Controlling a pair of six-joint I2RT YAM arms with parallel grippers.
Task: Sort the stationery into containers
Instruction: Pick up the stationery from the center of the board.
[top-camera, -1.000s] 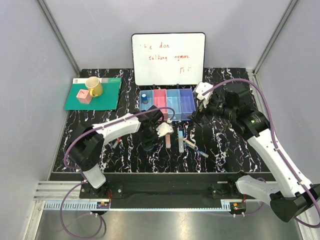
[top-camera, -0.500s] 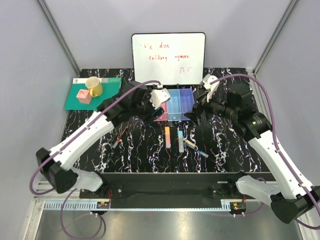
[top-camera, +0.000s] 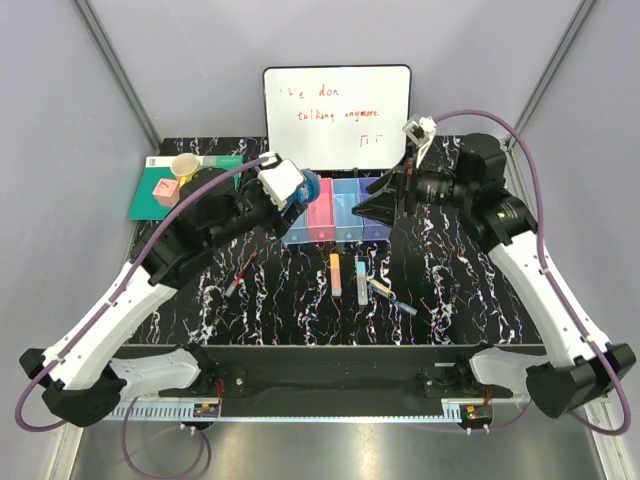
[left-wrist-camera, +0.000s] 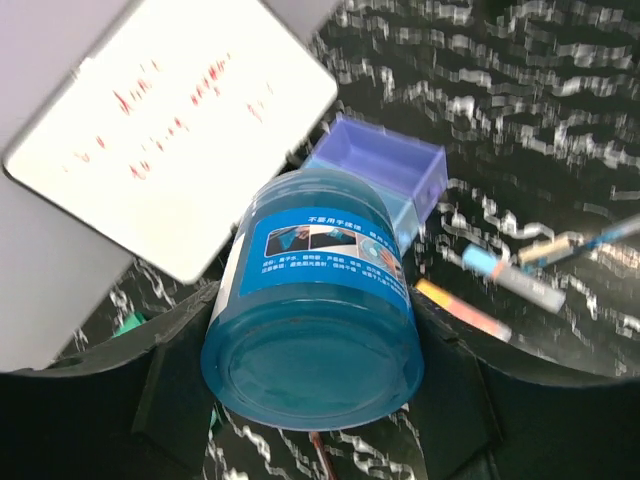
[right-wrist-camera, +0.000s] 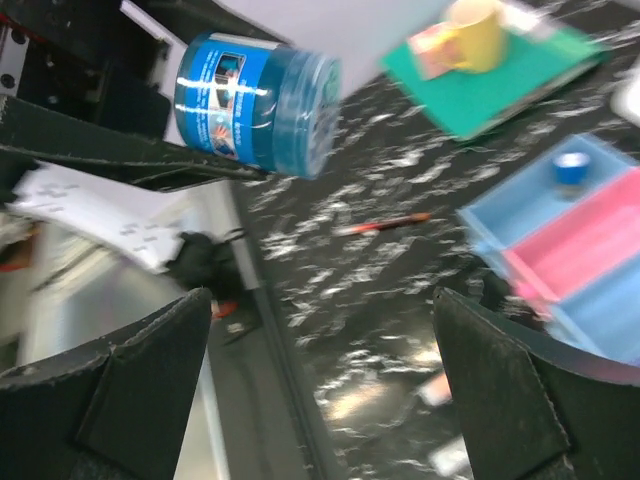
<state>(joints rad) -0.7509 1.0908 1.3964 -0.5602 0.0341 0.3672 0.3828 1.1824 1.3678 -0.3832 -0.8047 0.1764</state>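
Black white-veined table (top-camera: 460, 290) with loose stationery and bins.
Whiteboard (top-camera: 337, 115) stands at 12 o'clock, green mat (top-camera: 145, 205) at 10. The row of four joined bins (top-camera: 345, 212) (blue, pink, blue, purple) sits just toward 12 from centre. Dark-red pen (top-camera: 241, 272) lies slanted at 8. Orange marker (top-camera: 335, 268) and light-blue marker (top-camera: 360, 278) lie side by side near 6, and small white/blue pens (top-camera: 390, 295) lie at 5.

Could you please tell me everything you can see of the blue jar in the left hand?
The blue jar is a squat round tub of translucent blue plastic, with a blue printed label of small pictures and white text around its side. It is held off the table, tipped on its side, clamped between the dark fingers of the left hand, near the left end of the row of bins. Nothing else touches it.
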